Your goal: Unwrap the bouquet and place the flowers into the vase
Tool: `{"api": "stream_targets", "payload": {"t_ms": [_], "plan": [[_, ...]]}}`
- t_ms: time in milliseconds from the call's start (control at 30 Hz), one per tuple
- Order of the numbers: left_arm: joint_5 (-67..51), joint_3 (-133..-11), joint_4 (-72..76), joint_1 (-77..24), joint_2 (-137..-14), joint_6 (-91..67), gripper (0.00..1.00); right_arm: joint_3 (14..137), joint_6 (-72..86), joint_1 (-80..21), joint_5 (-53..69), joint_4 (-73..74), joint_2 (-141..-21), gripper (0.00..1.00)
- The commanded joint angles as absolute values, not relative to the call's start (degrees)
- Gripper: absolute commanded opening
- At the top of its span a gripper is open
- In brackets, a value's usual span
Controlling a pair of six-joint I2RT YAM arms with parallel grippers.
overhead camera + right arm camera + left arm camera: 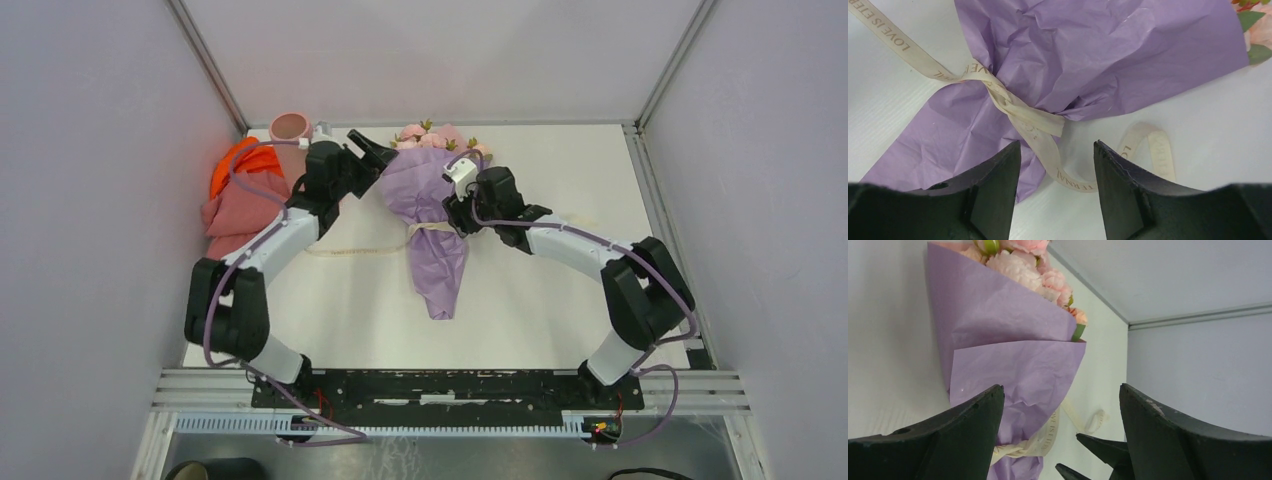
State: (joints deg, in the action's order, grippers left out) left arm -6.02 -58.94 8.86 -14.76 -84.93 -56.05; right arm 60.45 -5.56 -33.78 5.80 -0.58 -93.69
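Salmon-pink and orange cloths (238,195) lie bunched at the left edge of the tabletop (560,300). The vase (290,127) stands just behind them near the far left corner, with no stems in it. The left gripper (375,155) hovers beside the bouquet (432,205), jaws spread wide and holding nothing. The bouquet lies mid-tabletop with the flowers (428,137) toward the far edge. Its lilac paper (1108,55) is wrapped closed and the cream ribbon (1013,107) is knotted round its waist, one tail trailing left. The right gripper (1057,145) hangs over that knot, fingers apart, pinching nothing. By this showing nothing is done yet: untying, unwrapping and moving the flowers into the vase all remain.
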Motion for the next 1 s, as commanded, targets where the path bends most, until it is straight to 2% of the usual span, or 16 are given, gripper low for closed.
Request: {"api": "stream_targets", "payload": {"t_ms": [0,400,767,900,967], "plan": [[-7.0,-63.8,12.2,-17.8,-91.6,-52.1,0.90,64.0,-4.3,-35.2,7.8,-3.3,-96.6,0.61],[-7.0,-76.9,7.4,-23.7,-104.4,-50.2,0.91,68.7,-4.5,-37.1,7.3,-4.9,-104.4,0.60],[-7.7,-73.2,8.5,-23.7,-112.0,-52.7,0.91,70.2,-4.4,-37.2,7.8,-5.7,-109.4,0.59],[-7.7,-73.0,8.6,-23.7,-113.3,-52.7,0.91,70.3,-3.9,-37.2,8.0,-5.6,-110.0,0.28],[-7.6,-73.1,8.5,-23.7,-113.7,-52.7,0.91,70.2,-3.9,-37.1,7.7,-5.4,-109.5,0.06]]}}
